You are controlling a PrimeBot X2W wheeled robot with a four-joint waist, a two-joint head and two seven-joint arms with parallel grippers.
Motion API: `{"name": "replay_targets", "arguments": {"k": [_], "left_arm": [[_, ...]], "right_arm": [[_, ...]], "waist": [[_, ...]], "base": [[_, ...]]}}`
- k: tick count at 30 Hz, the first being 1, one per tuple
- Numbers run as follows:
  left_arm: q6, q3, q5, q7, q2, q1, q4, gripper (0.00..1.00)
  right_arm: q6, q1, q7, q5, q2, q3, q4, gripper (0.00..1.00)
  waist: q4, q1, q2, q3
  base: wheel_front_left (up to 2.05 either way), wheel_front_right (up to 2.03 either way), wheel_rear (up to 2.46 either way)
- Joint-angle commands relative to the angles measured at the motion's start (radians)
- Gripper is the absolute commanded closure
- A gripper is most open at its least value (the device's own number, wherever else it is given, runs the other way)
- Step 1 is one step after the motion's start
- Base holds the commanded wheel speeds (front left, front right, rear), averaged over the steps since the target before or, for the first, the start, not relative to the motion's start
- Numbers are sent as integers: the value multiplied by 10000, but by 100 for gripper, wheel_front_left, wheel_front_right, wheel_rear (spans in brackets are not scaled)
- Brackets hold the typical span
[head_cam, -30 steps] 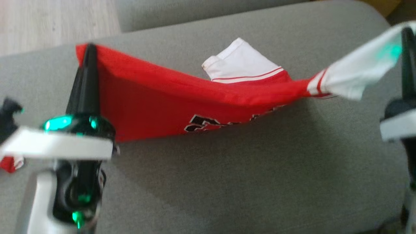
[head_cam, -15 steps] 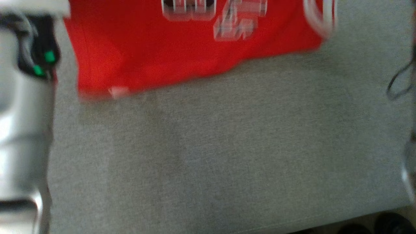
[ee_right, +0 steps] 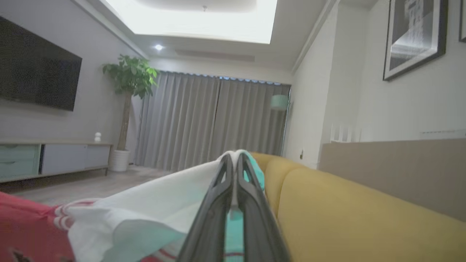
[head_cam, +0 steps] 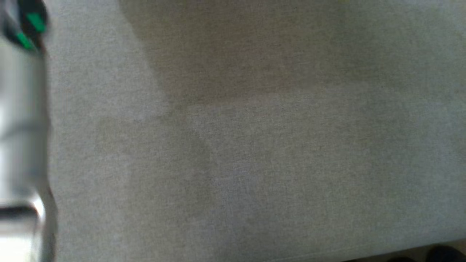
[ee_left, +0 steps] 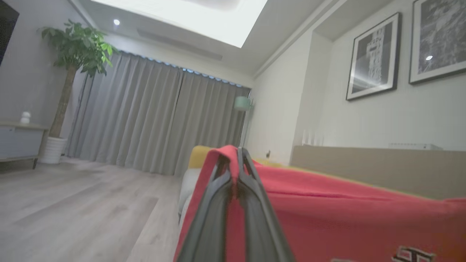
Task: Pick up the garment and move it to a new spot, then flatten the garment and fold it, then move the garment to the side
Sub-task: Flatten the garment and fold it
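Head view: a blurred pale left forearm runs up the left edge, over a grey fabric cushion.

Left wrist view: the left gripper, pointing level across the room, pinches the red jersey garment by its edge.

Right wrist view: the right gripper is clamped on the garment's white sleeve, beside a yellow sofa.

The left gripper presses its two dark fingers together on an edge of the garment, the right gripper is likewise pinched tight on its white sleeve, and the pale left forearm lies blurred along the head view's left edge.
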Motion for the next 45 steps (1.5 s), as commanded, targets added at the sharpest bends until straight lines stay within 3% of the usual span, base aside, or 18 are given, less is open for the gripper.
{"name": "replay_targets", "arguments": {"k": [1, 7, 11, 15, 21, 26, 29, 32, 39, 45], "left_arm": [[-53, 248, 189, -33, 358, 738, -347, 100], [8, 684, 67, -37, -275, 4214, -358, 100], [-135, 232, 44, 216, -438, 6202, 18, 100], [-94, -9, -130, 710, -513, 7690, 1, 100], [606, 73, -475, 1494, -651, 9619, -1194, 100], [1182, 38, -478, 2232, -514, 10805, -2446, 100], [1428, 6, -458, 2609, -433, 11216, -2847, 100], [1941, -33, -453, 3286, -388, 11922, -3494, 100], [3027, -200, -451, 4715, -399, 13212, -4823, 100], [2961, -489, -449, 4950, -399, 13291, -5720, 100]], "right_arm": [[67, 663, 40, 225, -90, 183, -100, 100], [67, 3715, 1510, 1432, -384, 761, -204, 100], [67, 6091, 3206, 1984, -603, 651, -1083, 100], [67, 8720, 5234, 2178, -536, -198, -2623, 100], [67, 12316, 8191, 1157, 582, -2287, -6236, 100], [67, 14261, 10262, 596, 1728, -3068, -8999, 100], [67, 14676, 10722, 486, 1961, -3183, -9684, 100], [67, 15000, 10998, 359, 2159, -3323, -10202, 100], [67, 15234, 11043, 303, 2321, -3500, -10406, 100], [67, 15188, 11017, 361, 2338, -3536, -10503, 100]], "waist": [[-49, -2, 1, -99], [-100, -2, 1, -804], [-110, -2, 1, -1486], [-180, -2, 1, -2131], [-325, -2, 1, -2692], [-399, -2, 1, -2822], [-425, -2, 1, -2834], [-419, -2, 1, -2836], [-171, -2, 1, -2895], [47, -2, 1, -2892]], "base": [[0, 0, 0], [0, 0, 0], [0, 0, 0], [0, 0, 0], [0, 0, 0], [0, 0, 0], [0, 0, 0], [0, 0, 0], [0, 0, 0], [0, 0, 0]]}}
